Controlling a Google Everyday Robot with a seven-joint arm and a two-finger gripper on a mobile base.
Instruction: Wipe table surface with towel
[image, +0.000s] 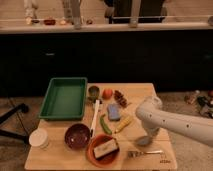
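One wide plank surface (145, 92) is carrying everything, with a green tray (64, 97) sitting at its left. Over the right side the white arm (175, 122) is reaching down, its gripper (148, 137) pressing onto the towel (142, 142) near the front edge, jaws shut on the towel. That grey-blue cloth is looking soft, light and floppy; pinching a bunched fold should be holding best. A fork (145, 152) is lying just beside it.
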